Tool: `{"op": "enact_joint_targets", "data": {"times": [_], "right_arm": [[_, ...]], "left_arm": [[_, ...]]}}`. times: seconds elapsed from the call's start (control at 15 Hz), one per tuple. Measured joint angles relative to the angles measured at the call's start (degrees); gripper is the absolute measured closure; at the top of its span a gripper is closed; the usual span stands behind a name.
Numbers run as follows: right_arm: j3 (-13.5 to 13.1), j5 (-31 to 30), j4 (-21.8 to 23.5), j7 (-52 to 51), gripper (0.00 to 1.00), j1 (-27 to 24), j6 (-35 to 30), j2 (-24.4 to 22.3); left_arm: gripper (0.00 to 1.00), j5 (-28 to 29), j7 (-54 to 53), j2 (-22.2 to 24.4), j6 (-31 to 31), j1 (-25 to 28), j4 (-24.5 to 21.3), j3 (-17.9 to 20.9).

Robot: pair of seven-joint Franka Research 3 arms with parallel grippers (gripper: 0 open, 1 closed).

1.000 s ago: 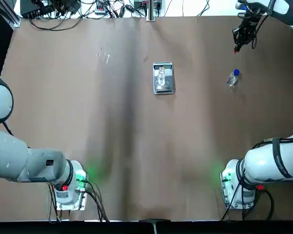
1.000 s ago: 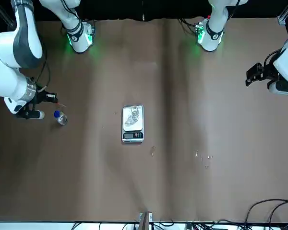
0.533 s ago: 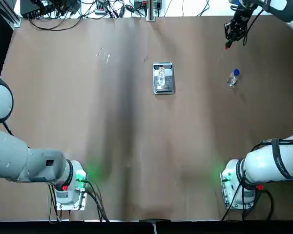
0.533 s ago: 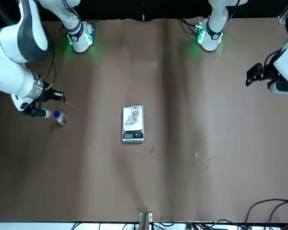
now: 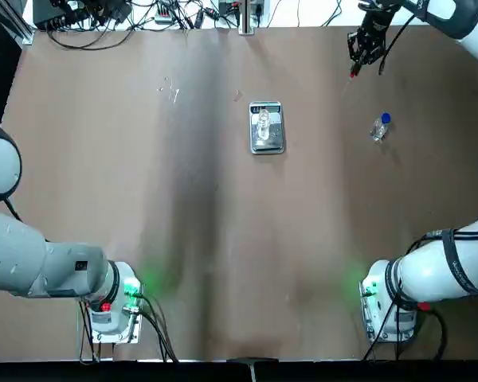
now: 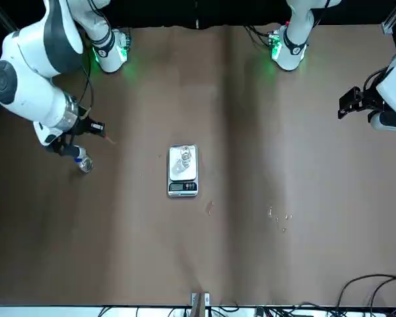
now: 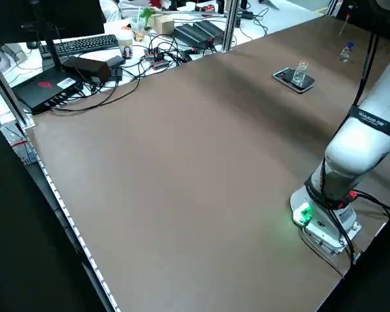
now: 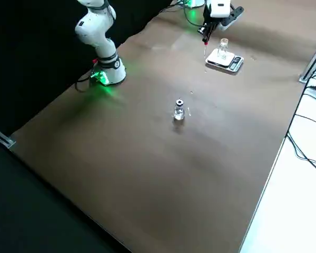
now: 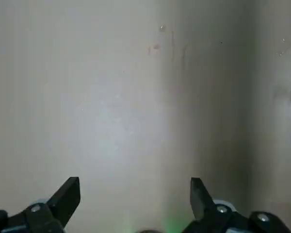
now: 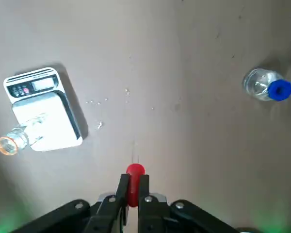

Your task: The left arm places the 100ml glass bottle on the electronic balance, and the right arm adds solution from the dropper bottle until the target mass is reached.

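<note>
a: what could go wrong from here?

b: the right end effector (image 10: 132, 187) is pinching a thin red-topped dropper (image 10: 134, 171), fingers pressed against it. the 100ml glass bottle (image 5: 264, 124) has a narrow mouth, so i judge a drop could miss and land on the pan of the electronic balance (image 5: 267, 142), spoiling the reading. a low approach could also knock the bottle over.

a: where do things sit relative to the balance?

b: the glass bottle stands upright on its pan. the right end effector hovers well apart from the balance, toward the far right of the desk (image 5: 223, 239). the dropper bottle (image 5: 380, 127) stands on the desk to the balance's right, nearer the end effector. the left end effector (image 9: 135, 200) is spread wide and empty, far off on the balance's left.
</note>
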State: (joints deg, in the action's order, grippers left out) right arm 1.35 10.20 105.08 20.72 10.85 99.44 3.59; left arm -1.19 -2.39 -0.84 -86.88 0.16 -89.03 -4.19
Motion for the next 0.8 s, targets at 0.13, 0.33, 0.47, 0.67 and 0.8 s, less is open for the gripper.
{"op": "enact_joint_targets", "data": {"times": [0.13,0.33,0.47,0.67,0.8], "right_arm": [[0.01,0.73,-0.49,2.39,0.89,1.16,0.0,0.0],[0.0,2.2,-1.58,5.81,0.89,2.7,0.0,0.0],[0.02,2.58,-3.19,10.26,0.89,5.24,0.15,0.0],[0.02,4.85,-5.32,13.84,0.89,7.49,0.21,0.0],[0.02,5.06,-6.43,16.1,0.89,9.05,0.54,0.01]], "left_arm": [[0.0,0.0,0.0,0.0,0.0,-0.02,0.0,0.0],[0.0,0.0,0.02,0.0,0.0,-0.09,0.0,-0.02],[0.0,0.0,0.03,0.0,0.0,-0.15,0.0,-0.03],[0.0,0.0,0.05,0.0,0.0,-0.11,0.0,-0.02],[0.0,0.0,0.05,-0.01,0.0,-0.09,0.0,-0.02]]}}
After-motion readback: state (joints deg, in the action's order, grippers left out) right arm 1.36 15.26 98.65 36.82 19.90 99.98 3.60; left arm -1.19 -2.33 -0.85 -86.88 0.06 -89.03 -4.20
